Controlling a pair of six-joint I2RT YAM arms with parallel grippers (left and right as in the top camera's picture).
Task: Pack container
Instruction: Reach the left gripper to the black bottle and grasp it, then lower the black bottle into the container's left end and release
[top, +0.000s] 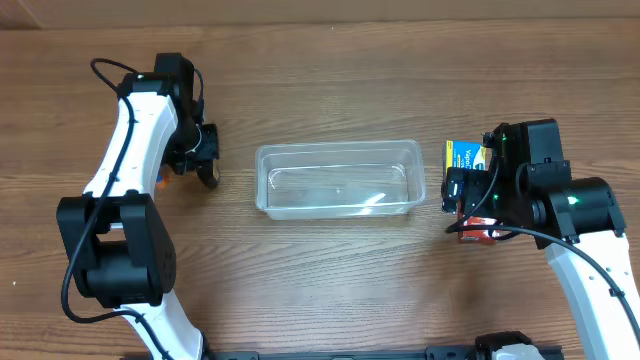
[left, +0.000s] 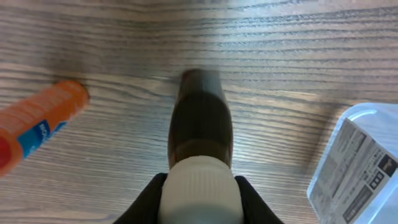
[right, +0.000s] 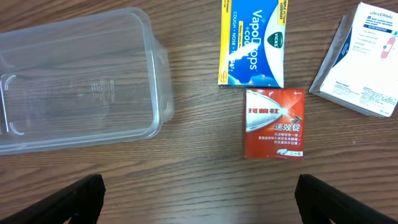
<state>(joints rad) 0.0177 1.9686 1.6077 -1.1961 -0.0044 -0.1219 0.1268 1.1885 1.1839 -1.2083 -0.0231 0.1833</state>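
Observation:
The clear plastic container (top: 338, 152) sits at the table's middle, with nothing in it. My left gripper (top: 205, 160) is to its left, shut on a brown bottle (left: 200, 121) by its white cap (left: 200, 190). The container's labelled corner (left: 357, 165) shows at the right of the left wrist view. My right gripper (right: 199, 202) is open and holds nothing. It hovers over bare wood to the right of the container (right: 74, 81), just short of a red packet (right: 274, 123).
An orange tube (left: 40, 121) lies left of the bottle, also in the overhead view (top: 160, 182). A blue-yellow Vicks VapoDrops packet (right: 252, 40), seen overhead too (top: 461, 157), and a white box (right: 367, 59) lie by the red packet.

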